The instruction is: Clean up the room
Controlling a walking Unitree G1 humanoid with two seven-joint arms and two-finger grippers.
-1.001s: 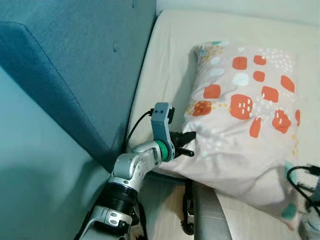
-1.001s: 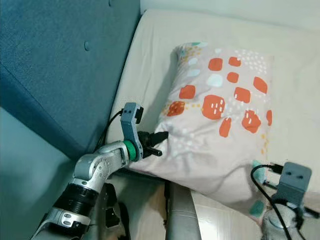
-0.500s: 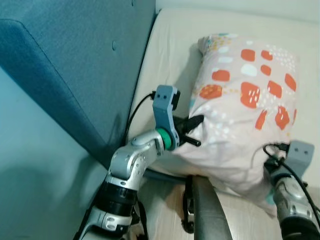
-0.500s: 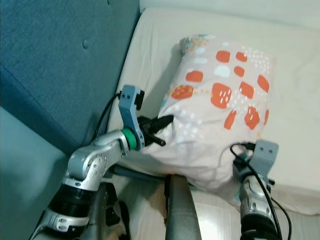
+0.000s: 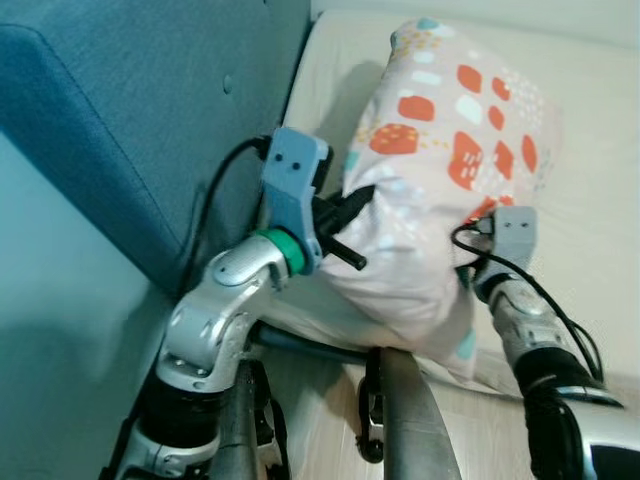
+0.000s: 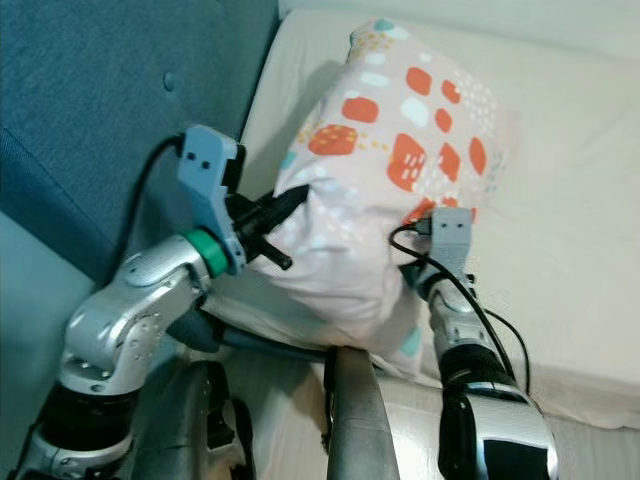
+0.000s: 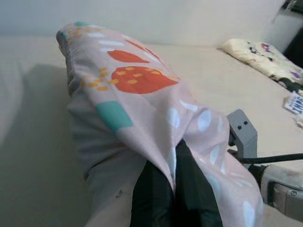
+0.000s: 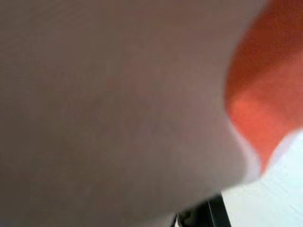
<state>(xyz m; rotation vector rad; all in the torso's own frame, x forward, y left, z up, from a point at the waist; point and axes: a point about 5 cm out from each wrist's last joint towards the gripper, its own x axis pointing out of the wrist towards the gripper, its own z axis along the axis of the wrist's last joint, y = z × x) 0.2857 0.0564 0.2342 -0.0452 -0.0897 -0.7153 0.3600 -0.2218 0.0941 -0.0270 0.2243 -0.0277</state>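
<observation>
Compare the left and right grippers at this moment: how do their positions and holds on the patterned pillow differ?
The left gripper is at the pillow's headboard-side edge; the right gripper presses in from the opposite side. The left gripper's fingers are pinched on a fold of the fabric, plain in its wrist view; the right gripper's fingers are hidden against the cloth, so its state cannot be told. Both meet the pillow at its near end above the mattress.

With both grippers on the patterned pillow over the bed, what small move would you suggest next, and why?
Probably carry the pillow a little further toward the blue headboard. The left gripper pinches its near corner and the right gripper presses its other side, so it sits bunched up off the mattress.
</observation>
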